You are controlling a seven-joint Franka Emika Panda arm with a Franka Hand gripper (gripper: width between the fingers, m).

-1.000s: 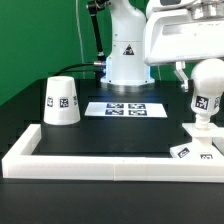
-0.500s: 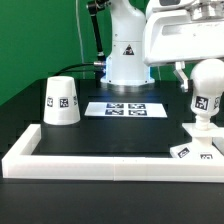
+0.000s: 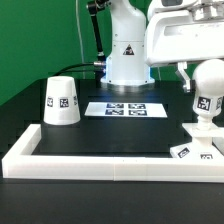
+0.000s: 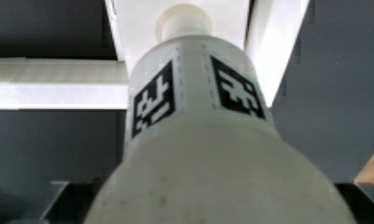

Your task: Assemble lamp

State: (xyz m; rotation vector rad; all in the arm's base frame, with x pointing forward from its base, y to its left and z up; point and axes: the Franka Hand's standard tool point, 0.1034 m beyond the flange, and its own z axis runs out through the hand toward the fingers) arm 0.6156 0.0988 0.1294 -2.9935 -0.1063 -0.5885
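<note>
Exterior view alone w/ shade [image 3: 61,101], marker board [image 3: 126,108].

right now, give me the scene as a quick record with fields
shade: wide end down on the table, exterior view's left, apart from the other parts
bulb: upright on the base, exterior view's right
base: flat on the table, just behind the border rail
tool: at the bulb's upper part; partly open
marker board: flat, between shade and bulb
border rail: along the near edge
</note>
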